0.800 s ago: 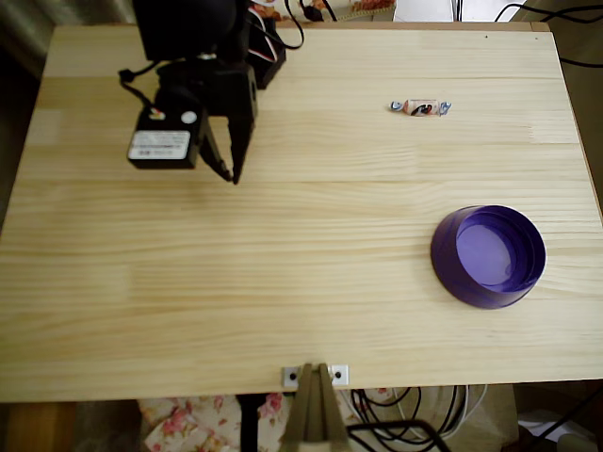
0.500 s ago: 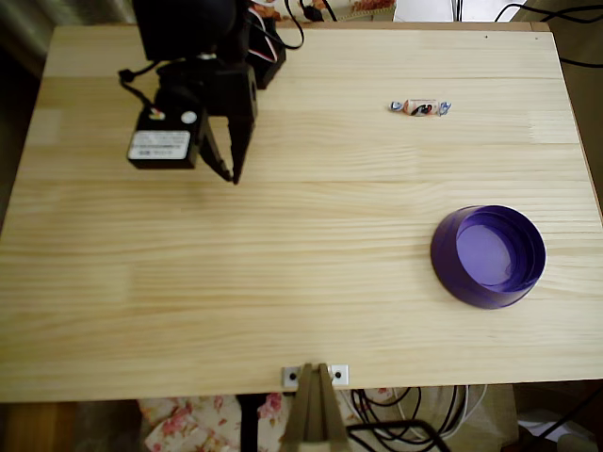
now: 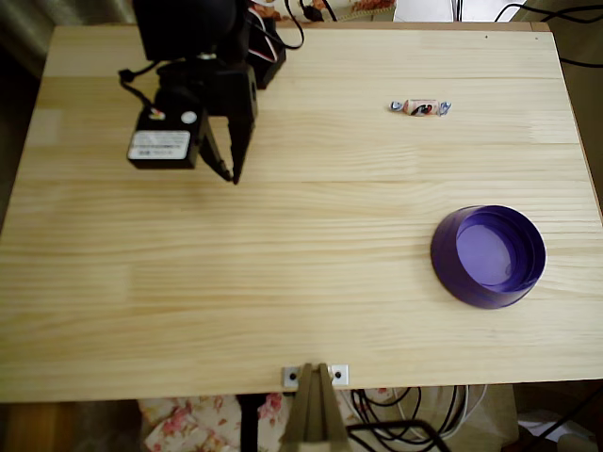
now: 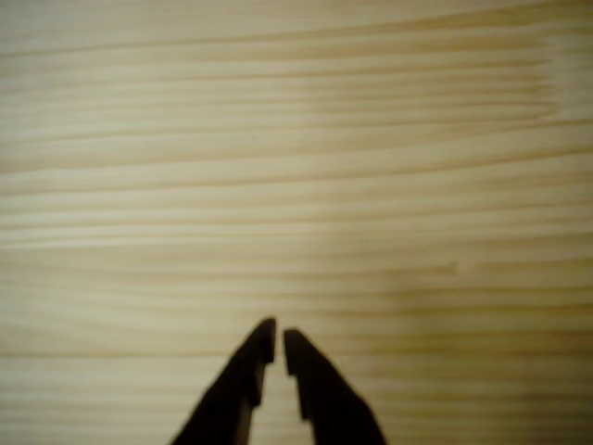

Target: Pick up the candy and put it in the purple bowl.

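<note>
Table [image 3: 311, 311]: pale wood with long straight grain.
Candy [image 3: 421, 107]: small, pinkish middle, twisted pale ends; lies flat near the far edge, well apart from the bowl.
Purple bowl [image 3: 488, 256]: round, shallow, glossy plastic, nothing inside.
Gripper [image 3: 230, 172]: black, pointed fingers [image 4: 320, 389] almost together, nothing between them, far left of the candy.

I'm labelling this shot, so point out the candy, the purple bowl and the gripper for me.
candy [image 3: 421, 107], overhead view, on its pinkish-orange middle.
purple bowl [image 3: 445, 264], overhead view, on its outer wall at the picture's left.
gripper [image 4: 279, 346], wrist view, midway between the nearly closed fingertips.
</note>
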You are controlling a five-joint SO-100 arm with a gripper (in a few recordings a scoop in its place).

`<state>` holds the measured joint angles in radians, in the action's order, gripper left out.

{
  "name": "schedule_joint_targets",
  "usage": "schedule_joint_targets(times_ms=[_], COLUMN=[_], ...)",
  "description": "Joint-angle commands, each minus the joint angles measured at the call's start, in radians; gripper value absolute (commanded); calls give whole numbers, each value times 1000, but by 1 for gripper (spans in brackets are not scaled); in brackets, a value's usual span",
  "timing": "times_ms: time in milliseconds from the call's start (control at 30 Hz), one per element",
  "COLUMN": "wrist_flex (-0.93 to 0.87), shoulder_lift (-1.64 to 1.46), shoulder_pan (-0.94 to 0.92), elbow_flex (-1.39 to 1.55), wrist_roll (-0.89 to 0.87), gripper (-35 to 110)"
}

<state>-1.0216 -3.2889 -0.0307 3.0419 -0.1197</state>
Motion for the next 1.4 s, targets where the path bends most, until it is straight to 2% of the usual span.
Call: schedule_joint_targets(times_ms=[0, 867, 1133, 1367], wrist_flex=[12, 17, -49, -132], shoulder_lift=[-11, -11, -11, -11], shoulder_pan=[-15, -37, -41, 46], elbow_flex=[-17, -26, -179, -407], wrist_roll=[-5, -11, -9, 51], gripper=[-1, -1, -1, -1])
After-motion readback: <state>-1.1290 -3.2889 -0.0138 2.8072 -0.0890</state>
